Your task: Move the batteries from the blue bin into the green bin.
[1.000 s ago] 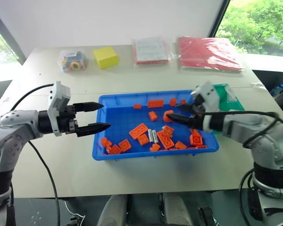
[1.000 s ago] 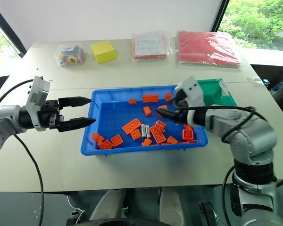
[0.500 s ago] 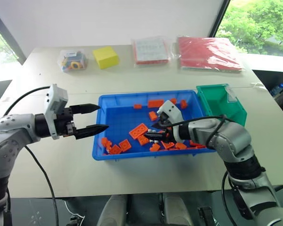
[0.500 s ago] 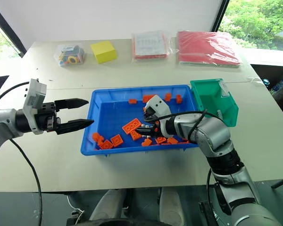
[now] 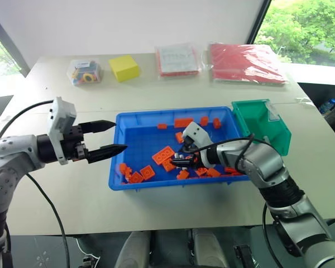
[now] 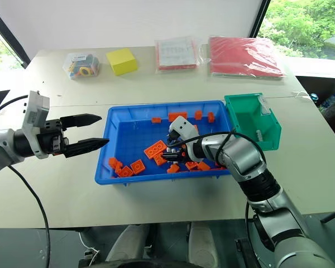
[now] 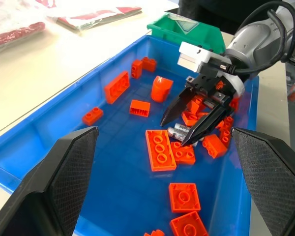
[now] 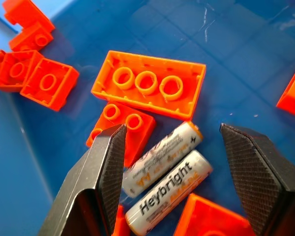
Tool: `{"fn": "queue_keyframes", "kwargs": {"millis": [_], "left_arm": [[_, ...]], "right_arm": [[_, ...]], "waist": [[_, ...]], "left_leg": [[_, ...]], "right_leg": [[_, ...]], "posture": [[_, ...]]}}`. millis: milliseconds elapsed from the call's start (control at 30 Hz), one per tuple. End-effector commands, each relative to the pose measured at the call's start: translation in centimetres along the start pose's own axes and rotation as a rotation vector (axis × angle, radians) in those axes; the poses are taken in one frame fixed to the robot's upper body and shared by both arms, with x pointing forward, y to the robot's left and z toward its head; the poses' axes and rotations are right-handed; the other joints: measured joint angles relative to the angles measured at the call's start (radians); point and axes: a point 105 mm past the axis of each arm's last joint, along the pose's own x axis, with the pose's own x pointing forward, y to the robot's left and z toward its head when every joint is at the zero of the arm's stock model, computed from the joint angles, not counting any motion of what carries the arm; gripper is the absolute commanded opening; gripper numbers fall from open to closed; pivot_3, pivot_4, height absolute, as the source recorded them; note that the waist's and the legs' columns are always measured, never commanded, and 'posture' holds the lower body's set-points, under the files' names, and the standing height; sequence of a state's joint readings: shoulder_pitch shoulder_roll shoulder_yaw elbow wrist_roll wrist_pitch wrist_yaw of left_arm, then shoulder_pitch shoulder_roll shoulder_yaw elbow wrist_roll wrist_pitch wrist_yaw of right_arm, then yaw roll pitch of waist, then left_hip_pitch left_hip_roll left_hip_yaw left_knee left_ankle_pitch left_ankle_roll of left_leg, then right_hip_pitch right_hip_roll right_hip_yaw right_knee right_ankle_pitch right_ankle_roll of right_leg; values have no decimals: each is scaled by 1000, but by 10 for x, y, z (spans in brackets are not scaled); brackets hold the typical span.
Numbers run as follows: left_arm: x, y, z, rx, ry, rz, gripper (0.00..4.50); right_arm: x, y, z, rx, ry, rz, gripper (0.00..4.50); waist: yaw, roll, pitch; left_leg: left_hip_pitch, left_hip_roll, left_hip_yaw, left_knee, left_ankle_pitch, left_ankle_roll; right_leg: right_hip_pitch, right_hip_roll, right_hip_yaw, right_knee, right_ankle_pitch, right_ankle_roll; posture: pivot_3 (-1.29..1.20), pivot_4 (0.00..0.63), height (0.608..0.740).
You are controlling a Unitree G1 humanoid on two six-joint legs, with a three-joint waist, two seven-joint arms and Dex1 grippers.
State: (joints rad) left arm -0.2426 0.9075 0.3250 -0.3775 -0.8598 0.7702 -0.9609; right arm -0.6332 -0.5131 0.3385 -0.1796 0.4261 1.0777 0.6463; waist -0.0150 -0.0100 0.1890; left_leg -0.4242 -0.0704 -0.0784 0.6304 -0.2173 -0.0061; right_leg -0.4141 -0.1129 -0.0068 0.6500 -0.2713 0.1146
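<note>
While its fingers stand wide apart with nothing held, the right gripper (image 8: pixel 172 172) hangs over 2 batteries (image 8: pixel 169 169) lying side by side among orange bricks (image 8: pixel 148 83) in the blue bin (image 5: pixel 139 131). They look small, hard, smooth; squeeze 1 across its middle.

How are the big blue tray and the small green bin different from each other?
The shallow, wide blue plastic tray has low walls; the small green plastic bin is deeper and narrower. The tray holds orange toy bricks and silvery-white batteries; the bin looks nearly empty. Both are plastic and stand side by side on the pale table.
</note>
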Motion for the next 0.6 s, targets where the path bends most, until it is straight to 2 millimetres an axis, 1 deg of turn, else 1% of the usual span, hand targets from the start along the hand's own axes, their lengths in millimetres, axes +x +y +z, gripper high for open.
{"fn": "queue_keyframes", "kwargs": {"millis": [33,133,233,367,500,600], "left_arm": [[-3,-3,10,44,-17,2,4500],[-3,-3,10,44,-18,3,4500],[-2,-3,9,44,-18,1,4500],[-1,-2,8,47,-17,-6,4500],[0,1,9,53,-24,-8,4500],[1,1,9,56,-27,-11,4500]], "right_arm": [[-1,-3,1,-16,-1,-8,3087],[-3,-4,-2,-16,4,-14,3087],[-7,-5,4,-3,-18,-12,3087],[-16,2,18,-12,-53,8,3087],[-15,10,21,-45,-56,25,3087],[-20,11,37,-141,-107,32,3087]], "waist": [[0,0,0],[0,0,0],[0,0,0],[1,0,0],[0,0,0],[-1,0,0]], "left_leg": [[0,0,0,0,0,0],[1,0,0,0,0,0],[1,0,0,0,0,0],[1,0,0,0,0,0],[1,0,0,0,0,0],[1,0,0,0,0,0]], "right_leg": [[0,0,0,0,0,0],[1,0,0,0,0,0],[1,0,0,0,0,0],[1,0,0,0,0,0],[0,0,0,0,0,0],[0,0,0,0,0,0]], "posture": [[0,150,736],[0,150,736],[0,150,736],[0,150,736],[0,150,736],[0,150,736]]}}
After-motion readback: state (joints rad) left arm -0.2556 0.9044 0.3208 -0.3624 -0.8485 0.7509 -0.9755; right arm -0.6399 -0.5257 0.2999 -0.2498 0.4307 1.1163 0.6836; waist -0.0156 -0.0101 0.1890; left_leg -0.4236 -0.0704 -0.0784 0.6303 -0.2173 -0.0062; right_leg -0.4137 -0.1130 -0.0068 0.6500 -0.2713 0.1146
